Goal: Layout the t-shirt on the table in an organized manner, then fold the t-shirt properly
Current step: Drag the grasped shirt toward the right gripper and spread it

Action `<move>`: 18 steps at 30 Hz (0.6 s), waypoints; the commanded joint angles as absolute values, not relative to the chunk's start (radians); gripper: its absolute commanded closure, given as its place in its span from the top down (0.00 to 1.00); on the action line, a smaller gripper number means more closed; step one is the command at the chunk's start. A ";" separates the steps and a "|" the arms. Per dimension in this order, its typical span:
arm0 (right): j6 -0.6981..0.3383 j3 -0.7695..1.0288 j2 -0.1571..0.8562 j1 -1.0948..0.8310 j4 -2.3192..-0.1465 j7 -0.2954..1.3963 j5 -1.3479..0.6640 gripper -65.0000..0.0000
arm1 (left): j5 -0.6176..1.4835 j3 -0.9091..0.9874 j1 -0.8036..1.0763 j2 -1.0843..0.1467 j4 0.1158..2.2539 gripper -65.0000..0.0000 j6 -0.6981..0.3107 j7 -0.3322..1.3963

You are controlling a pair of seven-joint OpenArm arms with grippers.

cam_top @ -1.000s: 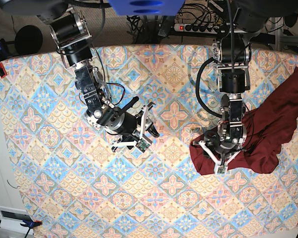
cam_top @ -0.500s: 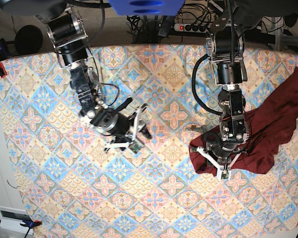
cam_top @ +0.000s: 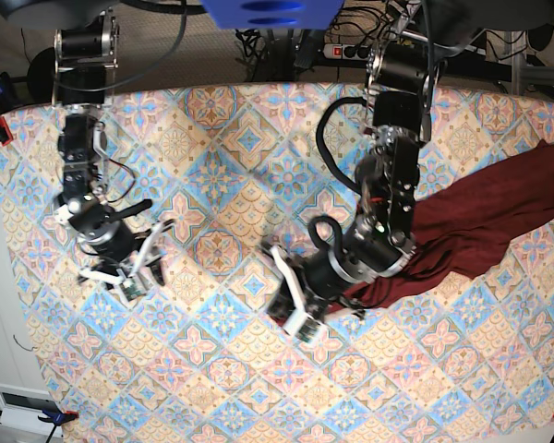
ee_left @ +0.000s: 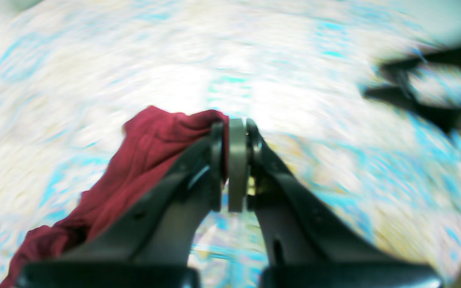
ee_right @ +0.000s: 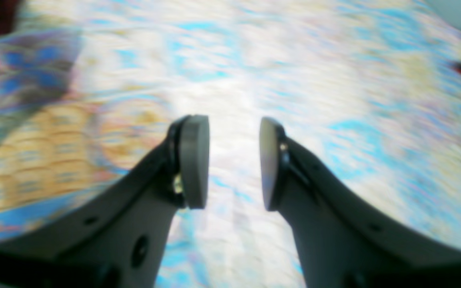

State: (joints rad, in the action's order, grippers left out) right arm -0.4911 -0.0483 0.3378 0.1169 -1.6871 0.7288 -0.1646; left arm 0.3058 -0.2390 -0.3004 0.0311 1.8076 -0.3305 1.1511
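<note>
The left gripper is closed, its 2 jaws pinching an edge of the dark maroon-red long-sleeved t-shirt of soft thin fabric. In the left wrist view the cloth bunches at the fingertips and trails back along 1 side of the gripper, clear of the surface below at the pinch point. In the base view the left gripper sits near the middle of the wide rectangular table, which is clad in cloth patterned with pastel blue, pink and cream diamond tiles.

From the left gripper the t-shirt extends to the right and toward the far side of the scene. Its long axis runs diagonally from the pinched end near table centre up to the far right edge, where the fabric reaches or overhangs the border; which one cannot be told. The garment is stretched into a narrow, crumpled band and is not laid flat.

The right gripper stands partly open and holds nothing; only blurred table pattern shows between its pads. In the base view the right gripper is at the left of the table, well apart from the t-shirt.

The left arm is the nearer arm. Judgement: the layout step is in hand, and the free end lies beyond the right gripper's present position.
</note>
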 commanded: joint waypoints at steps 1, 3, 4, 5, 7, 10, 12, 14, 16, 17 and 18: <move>-0.493 -0.030 0.355 0.133 -1.715 0.700 -0.183 0.31 | 0.335 -0.268 -0.318 0.044 1.840 0.00 -0.352 1.144; -0.493 -0.004 0.366 0.122 -1.722 0.700 -0.185 0.31 | 0.367 -0.318 -0.300 0.045 1.854 0.00 -0.390 1.190; -0.493 0.007 0.366 0.122 -1.722 0.700 -0.185 0.31 | 0.392 -0.349 -0.292 0.045 1.856 0.00 -0.412 1.213; -0.493 0.018 0.366 0.120 -1.722 0.700 -0.185 0.31 | 0.412 -0.380 -0.286 0.045 1.856 0.00 -0.433 1.236; -0.493 0.031 0.366 0.117 -1.722 0.700 -0.185 0.31 | 0.438 -0.414 -0.263 0.039 1.857 0.00 -0.463 1.271; -0.493 0.033 0.366 0.117 -1.721 0.700 -0.185 0.31 | 0.444 -0.443 -0.240 -0.004 1.857 0.01 -0.479 1.290; -0.493 0.030 0.366 0.117 -1.721 0.700 -0.185 0.31 | 0.449 -0.444 -0.237 -0.039 1.860 0.06 -0.479 1.291; -0.493 0.030 0.366 0.119 -1.719 0.700 -0.185 0.31 | 0.450 -0.444 -0.237 -0.082 1.876 0.15 -0.479 1.297; -0.493 0.030 0.366 0.117 -1.718 0.700 -0.185 0.31 | 0.450 -0.443 -0.231 -0.127 1.908 0.25 -0.479 1.343; -0.493 0.030 0.366 0.117 -1.719 0.700 -0.185 0.31 | 0.450 -0.443 -0.228 -0.150 1.936 0.31 -0.478 1.366; -0.493 0.028 0.366 0.117 -1.718 0.700 -0.185 0.31 | 0.450 -0.444 -0.226 -0.176 1.959 0.37 -0.478 1.382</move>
State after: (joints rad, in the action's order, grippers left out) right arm -0.4957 0.0238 0.3523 0.0959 -1.7020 0.7254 -0.1791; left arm 0.4351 -0.4454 -0.2070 -0.1776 1.9377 -0.4759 1.4006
